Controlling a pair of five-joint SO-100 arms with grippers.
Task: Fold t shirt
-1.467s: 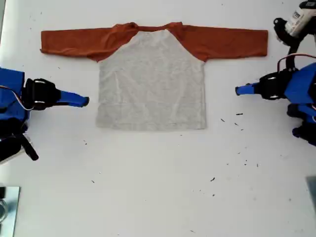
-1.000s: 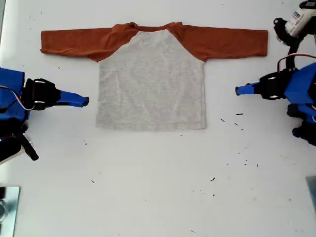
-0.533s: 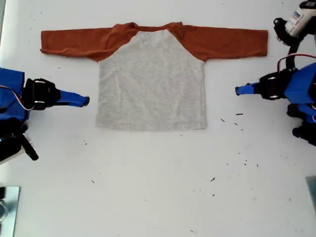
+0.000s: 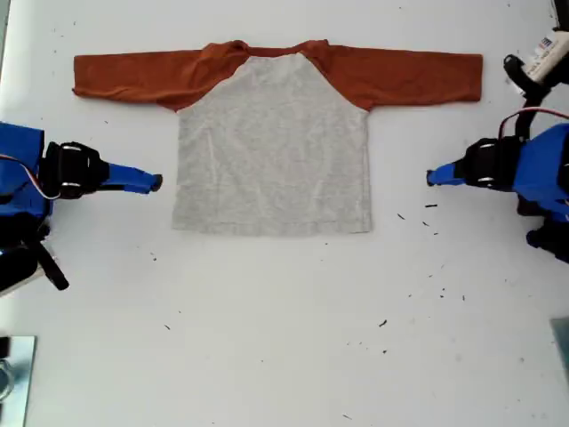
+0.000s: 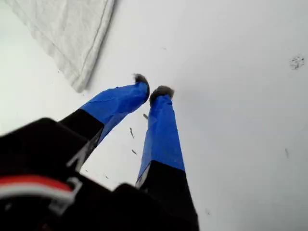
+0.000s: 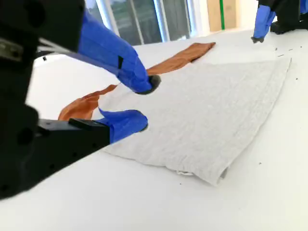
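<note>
The t shirt (image 4: 271, 147) lies flat on the white table (image 4: 284, 338), grey body toward the camera and both rust-orange sleeves spread out sideways at the far edge. My first gripper (image 4: 430, 178) hovers at the exterior view's right, a short way off the shirt's hem side. Its tips are almost together with nothing between them (image 5: 152, 88), and a hem corner of the shirt (image 5: 67, 33) lies beyond them. My second gripper (image 4: 156, 182) is at the exterior view's left, just beside the shirt's edge. It is open and empty (image 6: 144, 103), pointing across the shirt (image 6: 211, 110).
Small dark specks (image 4: 431, 206) dot the table near my first gripper. A metal object (image 4: 13, 374) sits at the exterior view's lower left corner. Windows (image 6: 144, 19) show beyond the table in the second wrist view.
My first gripper has shifted slightly toward the camera and to the exterior view's right. The shirt and my second gripper have not moved.
</note>
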